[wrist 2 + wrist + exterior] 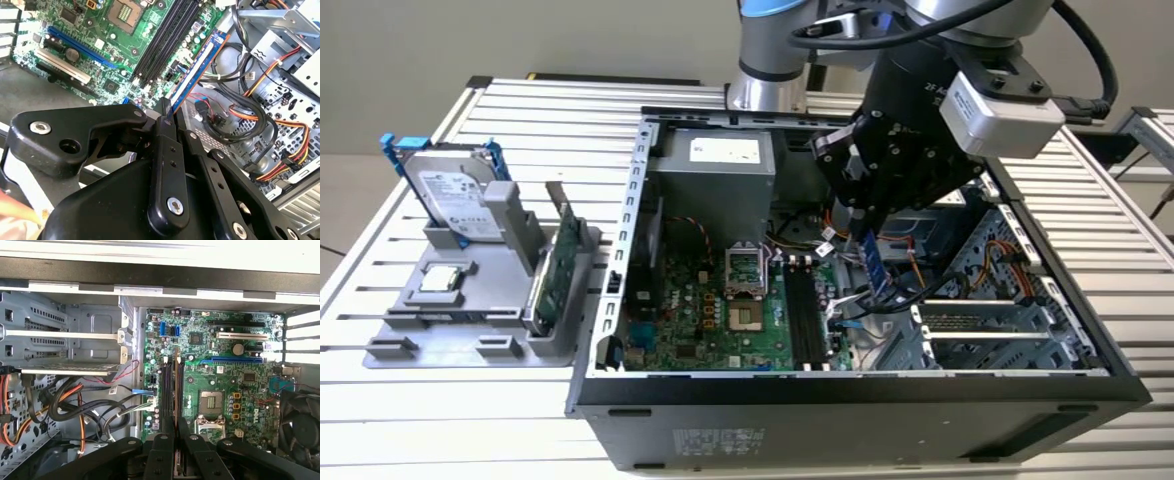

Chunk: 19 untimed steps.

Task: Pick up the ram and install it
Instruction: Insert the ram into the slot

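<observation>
Inside open case [854,388], ram [197,67] between fingers [165,135].

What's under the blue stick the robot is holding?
Below the ram, shut in the gripper, lies the green motherboard with its long black slots. The spot right beneath it is covered.

Exterior view: I look from high up, steeply down into the open computer case [854,395] on the table [440,420], with the whole case in shot. First wrist view: close, facing squarely onto the motherboard [225,355] past the claw [175,427]. Second wrist view: closer still, slanted, sighting along the ram [197,65]. All three share the black slots [803,320].
</observation>
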### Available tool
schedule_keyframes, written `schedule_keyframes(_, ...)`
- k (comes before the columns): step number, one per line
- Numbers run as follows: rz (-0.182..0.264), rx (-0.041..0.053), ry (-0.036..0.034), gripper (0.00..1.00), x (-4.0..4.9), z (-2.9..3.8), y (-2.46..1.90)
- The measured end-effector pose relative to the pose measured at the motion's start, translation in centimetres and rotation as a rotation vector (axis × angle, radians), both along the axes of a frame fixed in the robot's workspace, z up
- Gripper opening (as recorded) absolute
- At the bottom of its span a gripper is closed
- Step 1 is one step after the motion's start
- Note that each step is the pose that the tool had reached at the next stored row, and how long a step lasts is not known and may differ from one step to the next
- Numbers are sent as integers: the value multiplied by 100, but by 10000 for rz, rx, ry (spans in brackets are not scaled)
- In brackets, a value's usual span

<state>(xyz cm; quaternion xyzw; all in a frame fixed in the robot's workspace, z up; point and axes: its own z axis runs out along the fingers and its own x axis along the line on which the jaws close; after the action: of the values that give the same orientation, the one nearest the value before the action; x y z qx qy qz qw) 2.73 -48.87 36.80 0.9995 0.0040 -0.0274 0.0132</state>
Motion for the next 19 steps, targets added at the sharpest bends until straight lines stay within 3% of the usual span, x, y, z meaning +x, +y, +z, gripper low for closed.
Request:
schedule_keyframes(7, 2, 56, -44, 0, 2, -5, 0)
schedule_keyframes(19, -3, 55, -83, 0, 32, -7, 8)
